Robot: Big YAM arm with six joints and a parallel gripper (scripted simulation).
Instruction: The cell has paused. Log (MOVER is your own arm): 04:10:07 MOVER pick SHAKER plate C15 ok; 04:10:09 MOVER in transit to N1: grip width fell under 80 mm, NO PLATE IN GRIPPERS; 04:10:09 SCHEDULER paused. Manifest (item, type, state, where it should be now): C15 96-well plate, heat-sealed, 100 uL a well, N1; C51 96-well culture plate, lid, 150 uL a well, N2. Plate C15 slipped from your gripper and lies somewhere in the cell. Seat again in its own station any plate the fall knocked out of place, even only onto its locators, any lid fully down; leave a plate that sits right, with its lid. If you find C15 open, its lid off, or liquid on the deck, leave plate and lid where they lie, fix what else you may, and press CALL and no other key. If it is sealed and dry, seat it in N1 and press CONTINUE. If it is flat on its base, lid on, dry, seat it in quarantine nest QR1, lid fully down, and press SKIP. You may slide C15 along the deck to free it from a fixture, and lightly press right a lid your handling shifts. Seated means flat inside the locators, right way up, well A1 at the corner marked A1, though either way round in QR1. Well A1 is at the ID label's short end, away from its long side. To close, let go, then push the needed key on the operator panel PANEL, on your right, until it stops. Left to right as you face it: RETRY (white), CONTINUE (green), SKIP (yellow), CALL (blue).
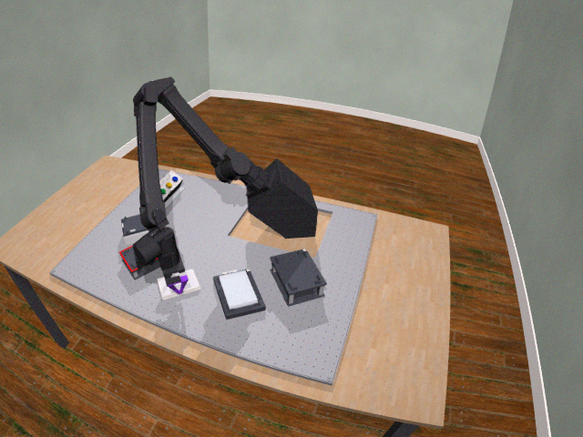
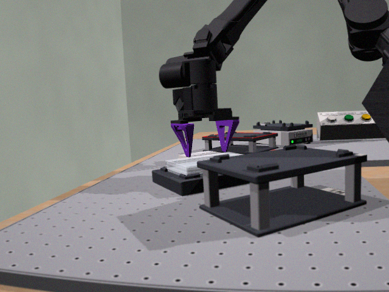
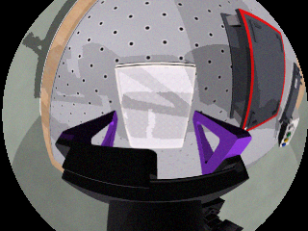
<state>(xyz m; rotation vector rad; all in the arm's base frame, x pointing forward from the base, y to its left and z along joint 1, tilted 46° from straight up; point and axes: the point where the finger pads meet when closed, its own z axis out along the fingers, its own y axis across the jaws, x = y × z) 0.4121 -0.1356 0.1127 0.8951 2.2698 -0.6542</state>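
A whitish plate with a smooth, glossy top (image 1: 187,287) lies flat on the grey deck, outside any nest. It also shows in the wrist view (image 3: 156,99). No liquid shows around it. My gripper (image 1: 178,283) is open, and its purple fingers stand low on either side of the plate's width (image 3: 156,130), not touching it that I can tell. In the exterior view the fingertips (image 2: 205,149) reach down to the level of the plate's top (image 2: 216,154). A second white plate (image 1: 238,289) (image 2: 185,166) sits in a dark low nest just to the right.
A red-edged raised nest (image 1: 134,261) stands close behind my wrist (image 3: 260,77). An empty dark raised stand (image 1: 298,275) is further right (image 2: 279,163). The shaker (image 2: 285,129) and the operator panel (image 1: 172,182) with coloured keys (image 2: 348,118) are at the back.
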